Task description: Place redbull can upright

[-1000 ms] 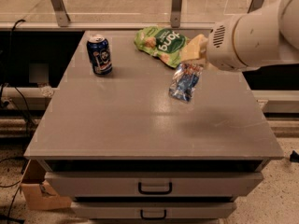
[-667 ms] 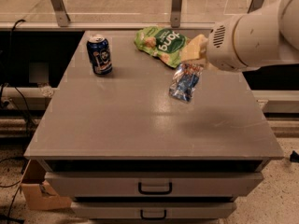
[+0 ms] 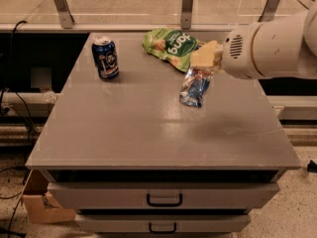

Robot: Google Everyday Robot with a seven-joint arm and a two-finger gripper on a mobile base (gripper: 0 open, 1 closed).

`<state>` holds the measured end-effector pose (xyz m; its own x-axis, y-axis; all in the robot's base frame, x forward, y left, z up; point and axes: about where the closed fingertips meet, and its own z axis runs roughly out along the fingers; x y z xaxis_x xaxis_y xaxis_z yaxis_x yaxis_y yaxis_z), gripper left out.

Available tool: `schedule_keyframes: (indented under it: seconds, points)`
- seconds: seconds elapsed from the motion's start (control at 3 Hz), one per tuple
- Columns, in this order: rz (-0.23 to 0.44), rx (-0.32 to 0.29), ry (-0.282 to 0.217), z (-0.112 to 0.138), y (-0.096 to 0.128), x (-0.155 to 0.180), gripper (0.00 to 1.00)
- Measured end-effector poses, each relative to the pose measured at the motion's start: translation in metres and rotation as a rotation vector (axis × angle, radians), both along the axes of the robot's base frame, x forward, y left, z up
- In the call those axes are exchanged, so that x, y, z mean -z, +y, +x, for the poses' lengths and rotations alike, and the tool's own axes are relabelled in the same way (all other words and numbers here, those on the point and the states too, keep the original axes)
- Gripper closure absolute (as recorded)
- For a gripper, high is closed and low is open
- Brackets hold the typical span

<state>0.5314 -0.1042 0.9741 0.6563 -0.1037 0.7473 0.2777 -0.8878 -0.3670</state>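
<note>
The redbull can (image 3: pixel 195 87), slim, silver and light blue and dented, hangs tilted with its lower end toward the grey tabletop (image 3: pixel 148 128), right of centre. My gripper (image 3: pixel 204 63) comes in from the right on the big white arm (image 3: pixel 270 46) and is shut on the can's upper end. The can looks held a little above the table; I cannot tell whether its lower end touches.
A wider dark-blue can (image 3: pixel 105 57) stands upright at the back left. A green snack bag (image 3: pixel 171 46) lies at the back, just behind the gripper. Drawers (image 3: pixel 163 198) sit below the table's front edge. A rail with posts (image 3: pixel 187 6) runs behind.
</note>
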Motion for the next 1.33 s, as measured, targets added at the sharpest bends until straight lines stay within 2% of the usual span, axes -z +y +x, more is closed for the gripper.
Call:
schedule_keyframes:
  seconds: [0.33, 0.67, 1.0, 1.33]
  points:
    - [0.040, -0.013, -0.042, 0.002, -0.006, 0.016, 1.00]
    - [0.001, -0.040, -0.147, -0.001, 0.008, 0.026, 1.00]
    - [-0.060, -0.074, -0.203, 0.001, 0.010, 0.025, 1.00]
    - [-0.060, -0.075, -0.202, 0.001, 0.010, 0.025, 1.00]
